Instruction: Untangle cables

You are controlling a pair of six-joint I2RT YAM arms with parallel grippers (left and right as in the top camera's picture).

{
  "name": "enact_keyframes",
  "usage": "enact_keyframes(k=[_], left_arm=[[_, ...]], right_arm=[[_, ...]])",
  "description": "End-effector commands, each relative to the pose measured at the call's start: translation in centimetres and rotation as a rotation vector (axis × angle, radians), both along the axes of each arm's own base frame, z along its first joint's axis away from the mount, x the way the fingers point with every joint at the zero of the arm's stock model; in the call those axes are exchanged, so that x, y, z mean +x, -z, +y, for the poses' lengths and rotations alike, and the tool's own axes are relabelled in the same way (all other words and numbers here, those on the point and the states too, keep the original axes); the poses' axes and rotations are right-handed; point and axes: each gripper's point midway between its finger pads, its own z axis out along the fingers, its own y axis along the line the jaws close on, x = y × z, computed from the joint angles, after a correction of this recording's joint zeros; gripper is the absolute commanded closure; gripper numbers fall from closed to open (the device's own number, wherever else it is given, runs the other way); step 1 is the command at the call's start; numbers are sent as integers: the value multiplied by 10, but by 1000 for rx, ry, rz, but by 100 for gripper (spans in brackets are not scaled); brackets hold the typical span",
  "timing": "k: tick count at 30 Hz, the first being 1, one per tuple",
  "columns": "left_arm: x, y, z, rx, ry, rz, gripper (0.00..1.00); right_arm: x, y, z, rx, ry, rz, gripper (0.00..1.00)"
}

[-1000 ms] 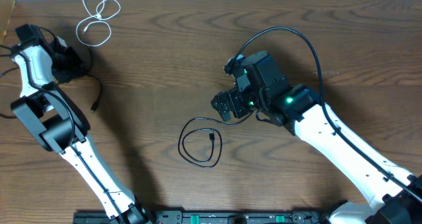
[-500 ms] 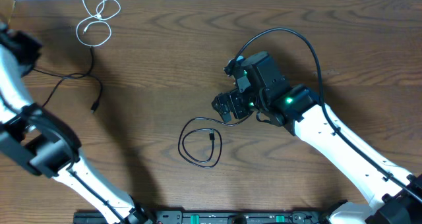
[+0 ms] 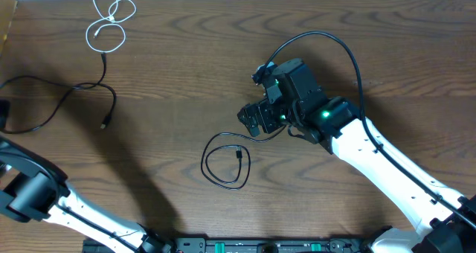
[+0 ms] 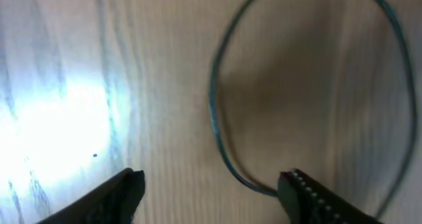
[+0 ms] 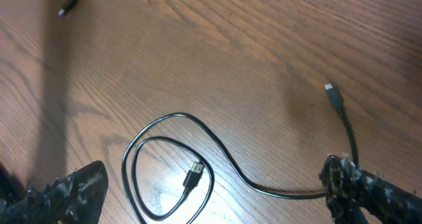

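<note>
Three cables lie on the wood table (image 3: 178, 56). No writing on plugs or arm housings is large or sharp enough to read.

Far left: the left arm (image 3: 33, 197) runs off the frame's left edge in the overhead, so the left gripper (image 4: 211, 179) shows only in its own wrist view, along the bottom edge and badly blurred. Its fingers (image 4: 122, 192) stand apart over bare wood, holding nothing. A dark cable loop (image 4: 214, 105) lies ahead of them; which cable it is cannot be told there.

Left side, overhead: the longer black cable (image 3: 105, 122) sprawls in from the left edge, partly cut off, with one plug end lying free. Its upper run meets the lowest loop of the white cable (image 3: 108, 18), which is bunched at the upper left. Whether the two touch or are threaded cannot be told.

Centre: the short black cable (image 5: 192, 176) is coiled, one plug inside the coil. Its tail runs right to the gripper's lower-right finger and up to a silver-tipped plug. Where it meets that finger is hidden.

Right of centre: the right gripper (image 3: 251, 121) has its fingers (image 5: 76, 188) spread wide and clamps nothing. Three green lights (image 3: 325, 114) glow on the right arm (image 3: 387, 160). A thick black cable (image 3: 316, 33) arcs over its wrist.
</note>
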Motion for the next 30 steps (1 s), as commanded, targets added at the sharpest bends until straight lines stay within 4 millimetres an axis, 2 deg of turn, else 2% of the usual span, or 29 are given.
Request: enact_keyframes(k=[1,18,22,26,30], left_arm=[[-12,18,4,-13,-34,30,27],[5,49,-2,19,79,40,28],[12,66,-8,8,161,75,28],[11,86,-13,-24,170,99,28],[11,94,-13,-31,170,104,28]], right_arm=[[-4,3,4,3,-6,10,1],[-5,2,5,9,-12,15,1],[-5,2,5,9,-12,14,1],[-6,2,6,13,-16,19,1],[-6,2,6,19,-2,28,1]])
